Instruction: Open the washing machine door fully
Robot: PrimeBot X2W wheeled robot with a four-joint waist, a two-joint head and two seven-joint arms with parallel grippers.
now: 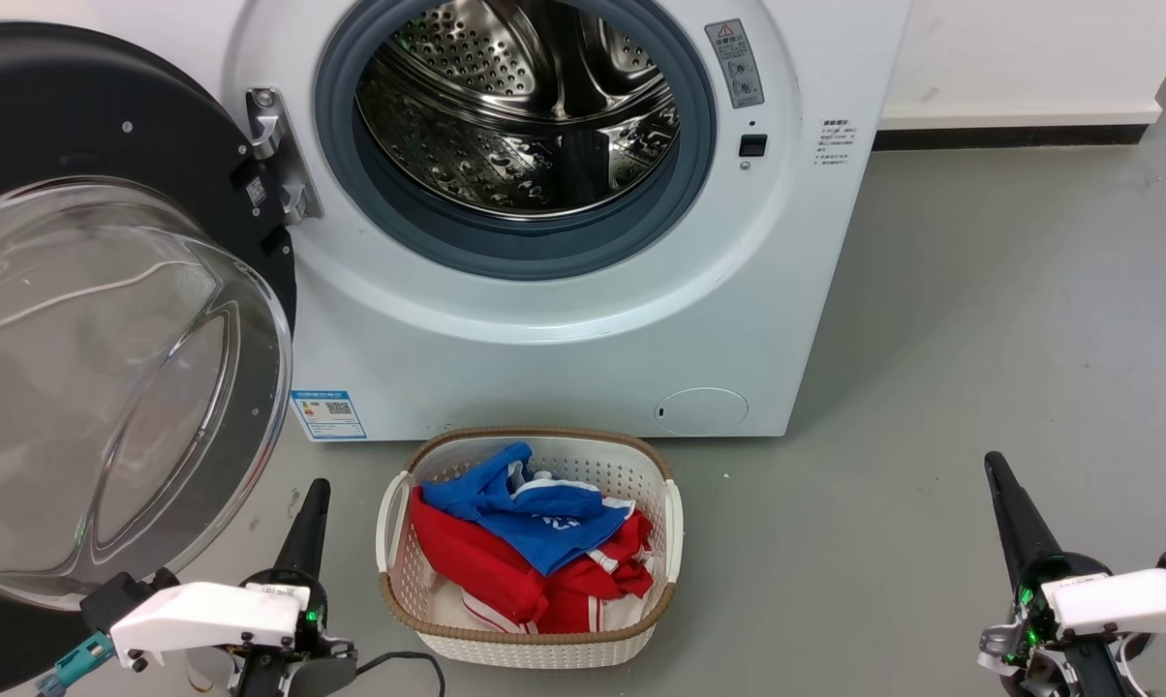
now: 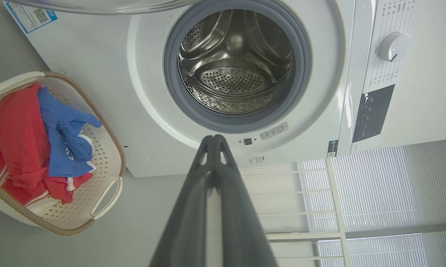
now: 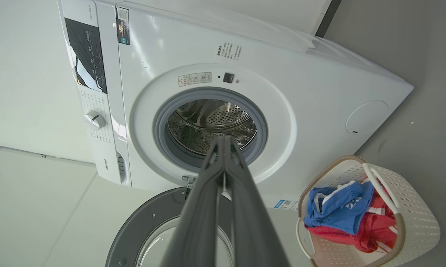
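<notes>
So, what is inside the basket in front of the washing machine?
In the basket, a blue garment lies on top of red ones, with some white fabric at the edge. Anything beneath them is covered.

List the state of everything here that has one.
Door: swung wide open, left of the drum.
Drum: uncovered, empty as far as shows.
Flap: shut.
Basket: holding red and blue clothes.
Left pincer: shut, empty.
Right pincer: shut, empty.
</notes>
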